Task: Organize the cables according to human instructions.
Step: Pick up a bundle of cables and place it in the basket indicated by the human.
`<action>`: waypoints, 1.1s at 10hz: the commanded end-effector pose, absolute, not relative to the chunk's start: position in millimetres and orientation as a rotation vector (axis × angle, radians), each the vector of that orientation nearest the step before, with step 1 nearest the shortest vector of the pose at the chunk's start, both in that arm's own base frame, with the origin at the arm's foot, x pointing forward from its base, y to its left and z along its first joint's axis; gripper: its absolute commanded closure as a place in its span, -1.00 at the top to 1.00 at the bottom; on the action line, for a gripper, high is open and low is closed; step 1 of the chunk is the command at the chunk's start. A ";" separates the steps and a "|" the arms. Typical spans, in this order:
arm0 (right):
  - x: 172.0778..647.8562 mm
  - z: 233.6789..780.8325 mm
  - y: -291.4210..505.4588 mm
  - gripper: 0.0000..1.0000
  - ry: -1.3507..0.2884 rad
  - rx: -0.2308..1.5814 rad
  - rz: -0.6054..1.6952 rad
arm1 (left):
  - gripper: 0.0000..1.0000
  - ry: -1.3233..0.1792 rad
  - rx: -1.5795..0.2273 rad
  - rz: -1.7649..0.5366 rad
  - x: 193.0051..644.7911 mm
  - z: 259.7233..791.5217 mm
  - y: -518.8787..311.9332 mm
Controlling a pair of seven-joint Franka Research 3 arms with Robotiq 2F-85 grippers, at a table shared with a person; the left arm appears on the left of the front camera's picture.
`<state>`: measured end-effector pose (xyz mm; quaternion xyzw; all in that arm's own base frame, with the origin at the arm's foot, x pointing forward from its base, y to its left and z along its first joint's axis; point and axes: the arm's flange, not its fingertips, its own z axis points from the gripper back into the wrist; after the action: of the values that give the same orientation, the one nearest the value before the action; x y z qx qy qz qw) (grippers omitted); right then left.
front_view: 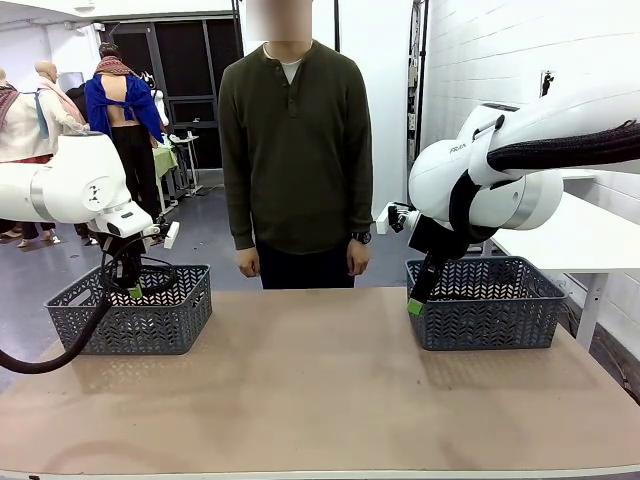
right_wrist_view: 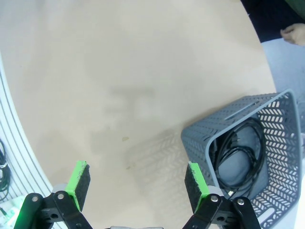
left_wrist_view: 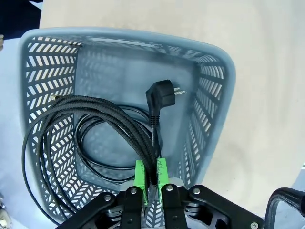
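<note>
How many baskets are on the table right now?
2. One grey basket sits at the robot's left, under the left pincer; the other basket sits at its right, beside the right pincer.

Front view: left gripper (front_view: 131,287) partly hidden behind its own cable loop, so we can't read the jaws there. Right basket (front_view: 487,305) contents masked by lattice wall. Right gripper (front_view: 416,303): we make out just one green pad; the rest is lost against the dark arm.

Left wrist view: braided cable (left_wrist_view: 71,143) coil cut off by the bottom edge; we can't tell its plug type.

Right wrist view: coiled cord (right_wrist_view: 240,152) in the basket; we can't count strands or plugs. Person's hand (right_wrist_view: 294,34) clipped at the corner.
</note>
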<state>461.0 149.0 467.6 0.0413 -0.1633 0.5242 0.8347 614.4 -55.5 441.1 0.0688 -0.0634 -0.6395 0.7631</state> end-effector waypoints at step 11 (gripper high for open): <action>461.9 467.2 148.6 1.00 -0.339 0.079 1.109 | 1.00 -0.154 0.189 -1.400 626.4 478.1 -49.9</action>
<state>461.0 149.0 467.6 0.0413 -0.1633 0.5242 0.8347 626.5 -54.8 467.3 0.0856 -0.0791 -0.6387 0.7606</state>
